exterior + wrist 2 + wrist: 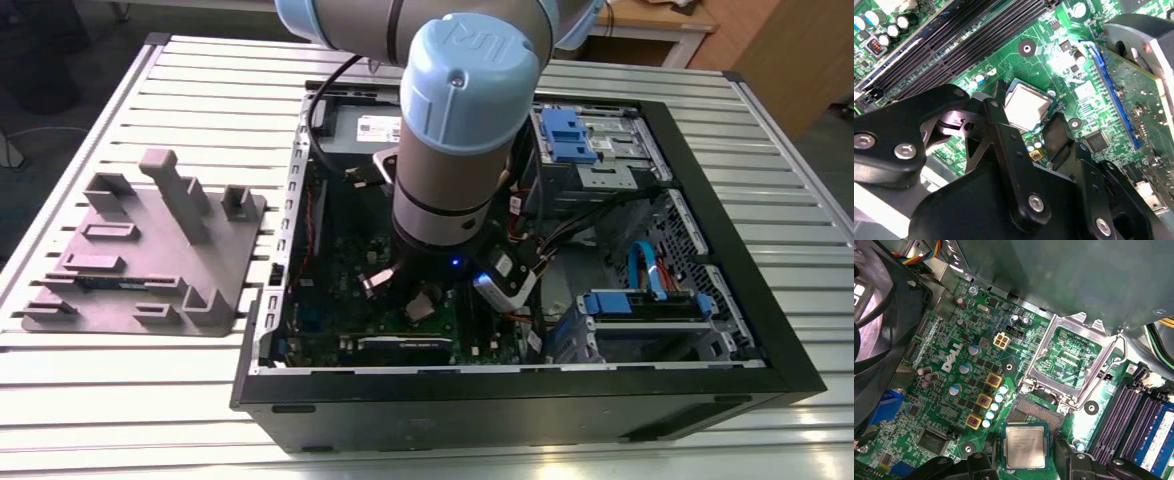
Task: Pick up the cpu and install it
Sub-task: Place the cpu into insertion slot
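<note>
We have the cpu over the open socket
The tool is open around its edges; any misalignment could damage the socket.

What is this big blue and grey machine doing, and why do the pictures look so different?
It is a robot arm, a machine that bends a bit like your arm. One picture comes from a camera standing off to the side. There the arm reaches down into an open computer case lying on a slatted metal table. A grey plastic tray lies on the table at the exterior view's left. The other two pictures come from cameras riding near the arm's wrist, so they look closely at the green circuit board inside. The black gripper is the arm's hand. Between its fingers sits the cpu, a small silver square chip. The gripper is open around it, close to the open socket.
</note>
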Controlling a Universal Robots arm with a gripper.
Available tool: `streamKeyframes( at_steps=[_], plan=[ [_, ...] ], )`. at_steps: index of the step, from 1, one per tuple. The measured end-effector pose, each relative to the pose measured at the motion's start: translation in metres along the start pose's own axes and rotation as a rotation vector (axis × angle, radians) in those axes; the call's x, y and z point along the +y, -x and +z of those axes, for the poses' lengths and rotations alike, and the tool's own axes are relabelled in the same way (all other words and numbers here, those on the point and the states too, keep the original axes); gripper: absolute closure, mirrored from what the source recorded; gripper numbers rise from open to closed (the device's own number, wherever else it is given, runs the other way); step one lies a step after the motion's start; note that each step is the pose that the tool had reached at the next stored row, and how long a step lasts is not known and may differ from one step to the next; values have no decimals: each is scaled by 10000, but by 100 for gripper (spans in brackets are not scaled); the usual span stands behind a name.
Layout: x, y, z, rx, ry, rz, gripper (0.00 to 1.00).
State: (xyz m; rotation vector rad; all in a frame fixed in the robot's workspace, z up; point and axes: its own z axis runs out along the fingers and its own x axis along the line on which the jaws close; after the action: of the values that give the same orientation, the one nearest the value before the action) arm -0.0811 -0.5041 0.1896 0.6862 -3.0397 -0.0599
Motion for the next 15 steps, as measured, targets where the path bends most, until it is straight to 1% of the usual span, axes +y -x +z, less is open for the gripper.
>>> streamKeyframes(
  at_steps=[3, 4, 7, 9, 15],
  plan=[
    [0, 0, 0, 0, -1, 0, 45],
    [0, 0, 0, 0, -1, 0, 52],
    [0, 0, -1, 2, -3, 0, 52],
    [0, 0, -1, 2, -3, -1, 55],
    [0, 0, 0, 2, -5, 0, 55]
  ],
)
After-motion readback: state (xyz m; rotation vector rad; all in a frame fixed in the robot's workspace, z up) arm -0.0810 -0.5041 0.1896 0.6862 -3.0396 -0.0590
